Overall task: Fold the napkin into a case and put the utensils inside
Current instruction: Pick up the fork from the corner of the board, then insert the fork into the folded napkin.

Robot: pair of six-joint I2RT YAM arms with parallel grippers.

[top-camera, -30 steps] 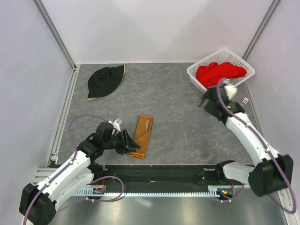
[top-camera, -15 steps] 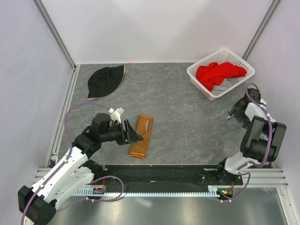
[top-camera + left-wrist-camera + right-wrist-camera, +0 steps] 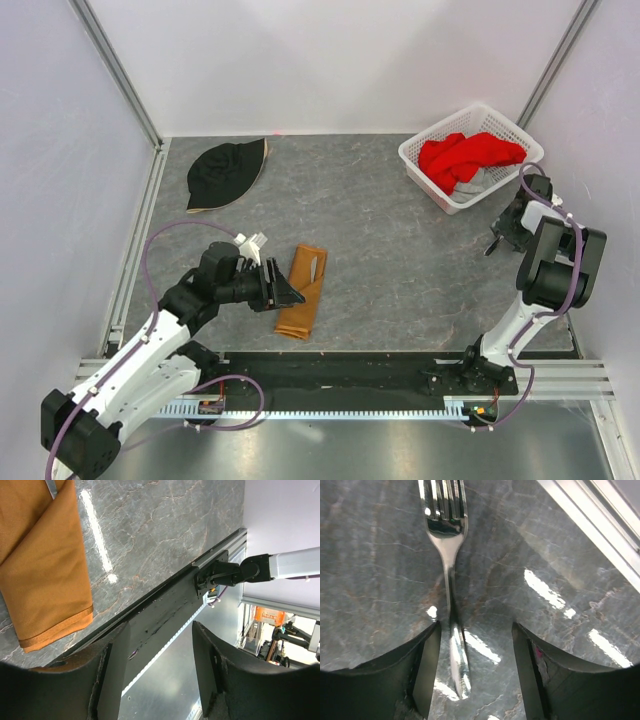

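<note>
The napkin lies folded as a narrow orange-brown case point(image 3: 302, 290) near the table's front left; it also shows in the left wrist view point(image 3: 40, 570). The grey knife-like piece point(image 3: 314, 266) lies with its end showing at the case's upper part. My left gripper point(image 3: 283, 291) is open and empty, just left of the case and above the front rail point(image 3: 160, 670). The silver fork point(image 3: 447, 540) lies on the table by the right edge. My right gripper point(image 3: 476, 670) is open over the fork's handle, which lies between the jaws near the left finger. In the top view the right gripper point(image 3: 503, 232) hides part of the fork.
A white basket point(image 3: 512, 135) holding a red cloth point(image 3: 465, 155) stands at the back right, close to the right arm. A black hat point(image 3: 225, 172) lies at the back left. A metal rail point(image 3: 600, 525) runs along the right wall beside the fork.
My right arm has swung back to the table's right edge and come down over the fork. My left gripper has shifted slightly up along the case's left side.
</note>
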